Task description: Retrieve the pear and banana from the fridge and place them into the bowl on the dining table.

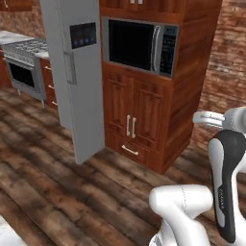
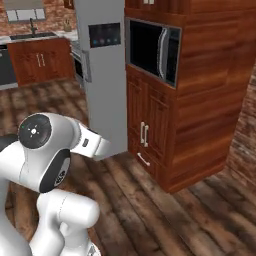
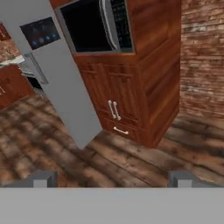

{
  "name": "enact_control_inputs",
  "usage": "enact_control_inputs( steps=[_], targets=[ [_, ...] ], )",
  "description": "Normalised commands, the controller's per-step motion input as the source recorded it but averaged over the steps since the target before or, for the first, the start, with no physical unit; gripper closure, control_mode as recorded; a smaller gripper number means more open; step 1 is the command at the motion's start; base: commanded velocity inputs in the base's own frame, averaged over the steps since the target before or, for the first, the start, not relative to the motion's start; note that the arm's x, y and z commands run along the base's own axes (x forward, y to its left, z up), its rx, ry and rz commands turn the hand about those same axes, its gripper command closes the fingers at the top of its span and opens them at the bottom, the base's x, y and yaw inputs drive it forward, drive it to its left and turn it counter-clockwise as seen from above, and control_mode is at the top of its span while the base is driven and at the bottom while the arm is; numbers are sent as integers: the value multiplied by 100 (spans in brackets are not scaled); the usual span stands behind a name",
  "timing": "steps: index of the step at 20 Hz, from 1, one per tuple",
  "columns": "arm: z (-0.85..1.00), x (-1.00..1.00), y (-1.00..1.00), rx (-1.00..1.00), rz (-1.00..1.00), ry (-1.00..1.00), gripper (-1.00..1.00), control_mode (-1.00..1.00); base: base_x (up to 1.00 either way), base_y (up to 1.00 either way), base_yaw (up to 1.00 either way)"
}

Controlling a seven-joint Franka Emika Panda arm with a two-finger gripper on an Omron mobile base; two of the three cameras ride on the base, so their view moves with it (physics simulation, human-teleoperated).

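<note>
Matt grey, brushed-metal look on the fridge (image 1: 79,86), smooth, with a glossy dark panel (image 1: 82,35) set in its door. Reddish polished wood with plain grain on the oven cabinet (image 1: 158,110); small bright metal pulls (image 1: 130,126) on its doors. Glossy black glass on the microwave (image 1: 139,45), with a silvery handle. Rough, weathered dark planks for the floor (image 1: 57,178). Coarse red brick on the wall (image 1: 228,62). Steel-like sheen on the stove (image 1: 26,60).

support: dark plank floor (image 1: 57,192) | on it: grey fridge (image 1: 79,96), reddish oven cabinet (image 1: 153,110), touching
</note>
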Motion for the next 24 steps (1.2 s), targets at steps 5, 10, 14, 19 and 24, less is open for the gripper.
enact_control_inputs(
  steps=[5, 10, 14, 19, 24],
  targets=[
    [0, 0, 0, 0, 0, 0, -100, 100, 100, 5, 57],
    [0, 0, 0, 0, 0, 0, -100, 100, 100, 3, 59],
    [0, 0, 0, 0, 0, 0, -100, 100, 100, 9, 53],
    [0, 0, 0, 0, 0, 0, -100, 100, 100, 24, 44],
    [0, 0, 0, 0, 0, 0, -100, 100, 100, 34, 21]
  ],
)
